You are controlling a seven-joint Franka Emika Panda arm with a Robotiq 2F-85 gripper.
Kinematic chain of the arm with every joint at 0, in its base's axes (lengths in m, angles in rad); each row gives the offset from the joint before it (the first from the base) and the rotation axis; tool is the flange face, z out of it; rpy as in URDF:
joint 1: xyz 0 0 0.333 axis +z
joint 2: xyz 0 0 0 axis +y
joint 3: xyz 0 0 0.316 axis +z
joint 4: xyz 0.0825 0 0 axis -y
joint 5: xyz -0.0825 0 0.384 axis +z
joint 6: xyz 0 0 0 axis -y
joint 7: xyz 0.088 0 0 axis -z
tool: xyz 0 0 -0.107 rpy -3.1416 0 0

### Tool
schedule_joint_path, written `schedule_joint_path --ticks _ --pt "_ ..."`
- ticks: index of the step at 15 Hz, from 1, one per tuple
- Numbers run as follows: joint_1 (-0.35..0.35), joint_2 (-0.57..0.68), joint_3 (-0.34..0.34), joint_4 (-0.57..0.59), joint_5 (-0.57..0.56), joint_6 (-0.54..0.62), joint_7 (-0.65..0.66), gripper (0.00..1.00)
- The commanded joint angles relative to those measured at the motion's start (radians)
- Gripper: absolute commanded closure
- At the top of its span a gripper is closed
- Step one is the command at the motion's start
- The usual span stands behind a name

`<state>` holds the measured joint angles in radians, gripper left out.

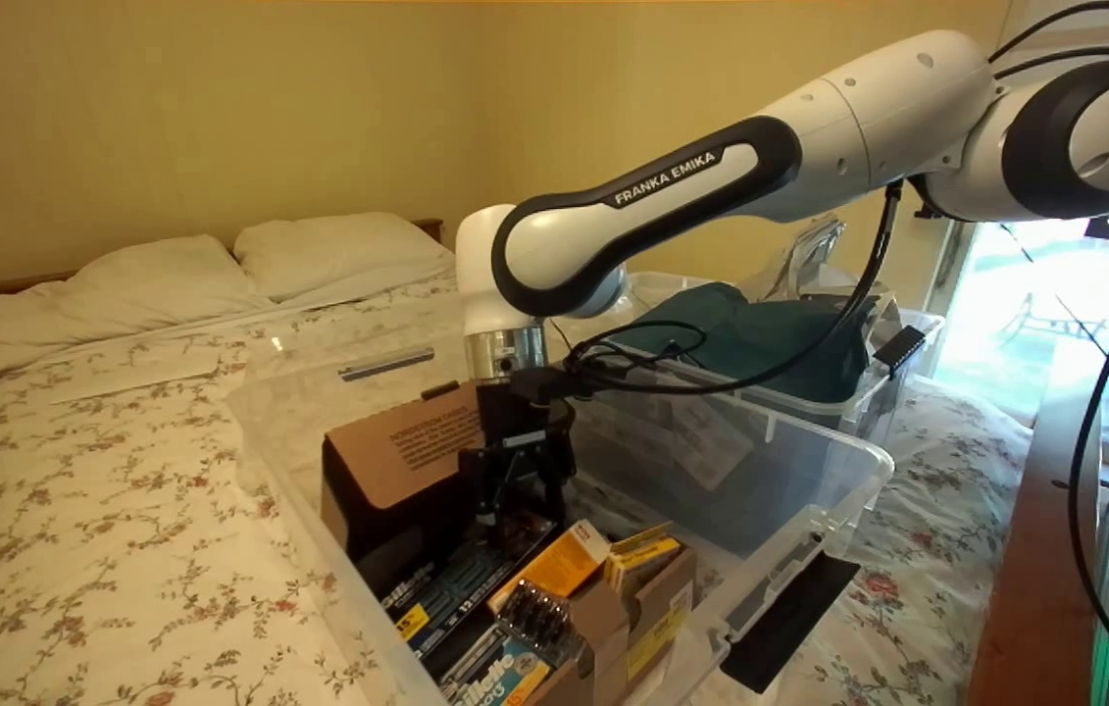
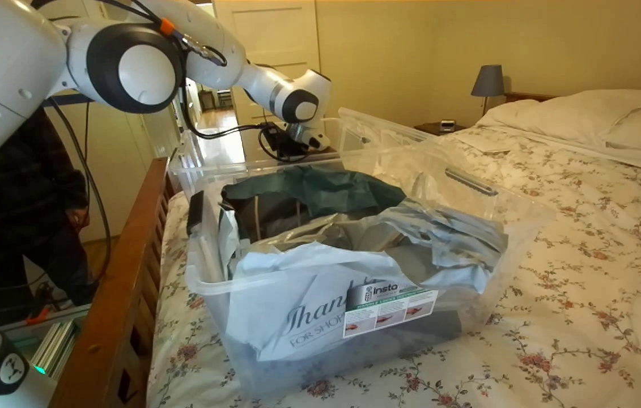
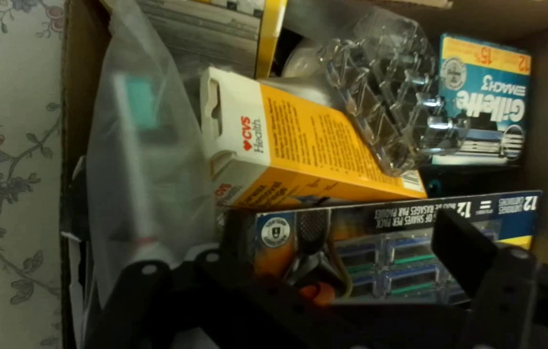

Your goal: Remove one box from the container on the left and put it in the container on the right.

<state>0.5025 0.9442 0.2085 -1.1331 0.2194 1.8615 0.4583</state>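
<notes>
In an exterior view the left container (image 1: 809, 461) is clear plastic and holds an opened cardboard carton (image 1: 427, 436) with small boxes. My gripper (image 1: 520, 512) points down into that carton. In the wrist view the gripper (image 3: 349, 240) is open, fingers far apart above a long dark razor-cartridge box (image 3: 390, 257); nothing is clamped. Beside it lie a yellow-and-white CVS box (image 3: 322, 140) and a blue Gillette Mach3 box (image 3: 484, 97). The right container (image 2: 207, 283), also clear, is filled with paper bags and green fabric (image 2: 326, 190).
A clear plastic tray (image 3: 385, 97) leans on the yellow box, and a bagged toothbrush (image 3: 135, 160) lies at the carton's side. Both containers stand on a flowered bed (image 1: 152, 490). A wooden bed rail (image 2: 110, 283) runs beside them; a person (image 2: 25, 221) stands beyond it.
</notes>
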Motion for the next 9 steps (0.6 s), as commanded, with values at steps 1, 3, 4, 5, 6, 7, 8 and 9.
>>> schedule_joint_path --ticks 1,3,4,5,6,7,8,9 --pt "-0.015 0.09 0.018 0.109 0.039 -0.033 0.005 0.32" --pt "-0.038 0.106 0.039 0.136 0.075 -0.068 -0.015 0.46" --pt "-0.049 0.113 0.048 0.148 0.094 -0.086 -0.019 0.54" --pt "-0.062 0.121 0.061 0.16 0.115 -0.098 -0.028 0.6" --pt "-0.076 0.13 0.075 0.173 0.138 -0.116 -0.042 0.66" --pt "-0.085 0.136 0.085 0.186 0.153 -0.134 -0.055 0.74" --pt "-0.095 0.145 0.091 0.195 0.172 -0.151 -0.058 0.8" --pt "-0.106 0.155 0.098 0.204 0.191 -0.171 -0.06 0.88"
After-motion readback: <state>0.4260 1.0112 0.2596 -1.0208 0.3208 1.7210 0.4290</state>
